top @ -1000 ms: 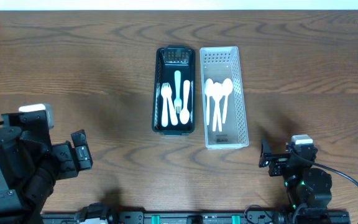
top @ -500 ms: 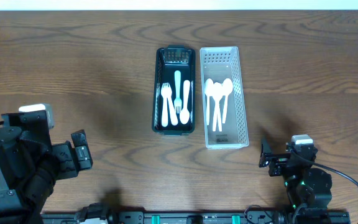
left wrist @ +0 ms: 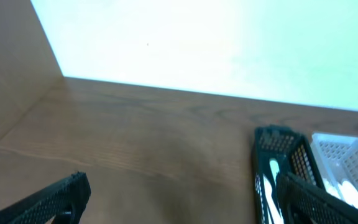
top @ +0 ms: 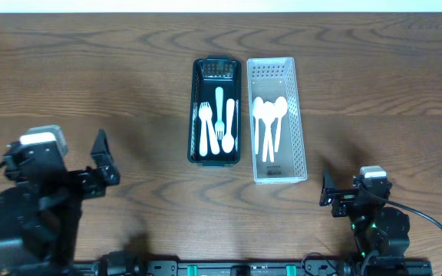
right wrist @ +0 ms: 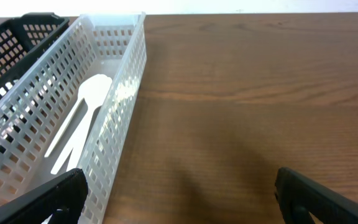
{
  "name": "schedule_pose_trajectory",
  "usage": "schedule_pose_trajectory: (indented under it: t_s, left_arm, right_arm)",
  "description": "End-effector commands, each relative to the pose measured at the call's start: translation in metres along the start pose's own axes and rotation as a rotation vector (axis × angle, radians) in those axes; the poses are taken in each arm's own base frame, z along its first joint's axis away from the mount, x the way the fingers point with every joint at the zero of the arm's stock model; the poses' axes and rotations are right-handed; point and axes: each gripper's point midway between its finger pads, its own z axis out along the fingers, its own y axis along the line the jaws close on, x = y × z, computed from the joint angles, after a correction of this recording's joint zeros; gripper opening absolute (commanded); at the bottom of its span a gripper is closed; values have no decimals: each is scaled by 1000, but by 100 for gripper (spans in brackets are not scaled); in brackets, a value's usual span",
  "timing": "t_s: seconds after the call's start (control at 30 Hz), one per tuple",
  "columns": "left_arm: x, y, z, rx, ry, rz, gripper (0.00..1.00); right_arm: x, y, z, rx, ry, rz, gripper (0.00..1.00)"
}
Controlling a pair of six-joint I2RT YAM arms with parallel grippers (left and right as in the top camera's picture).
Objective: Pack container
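We see a dark brown wooden table (top: pixel 90 77) with a strong wavy grain, filling the overhead view from side to side. Two long slotted baskets stand directly on it near the middle. A black basket (top: pixel 192 115) is on the left and a white basket (top: pixel 301 138) is on the right. They lie parallel, their long sides touching or all but touching. The white one reaches a little closer to the robot's edge.
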Motion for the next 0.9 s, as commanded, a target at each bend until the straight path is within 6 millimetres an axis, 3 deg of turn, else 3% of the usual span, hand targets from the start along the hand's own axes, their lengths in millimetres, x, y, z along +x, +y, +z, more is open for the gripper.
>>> schedule_pose_trajectory:
  t_s: [0.0,0.23,0.47,0.63,0.87]
  left_arm:
    - [30,-2,18,20,-12,-28,98]
    - [93,3,47,23,-46,-89,98]
    - [132,5,59,31,-105,-102,98]
    - [151,6,60,32,-122,-104,98]
    - [157,4,58,45,-148,-101,98]
  right_arm:
    - [4,-4,1,19,4,20,99]
    - [4,-4,1,19,4,20,99]
    - [4,-4,1,19,4,20,99]
    - [4,-4,1,19,4,20,99]
    - [4,-4,1,19,4,20,99]
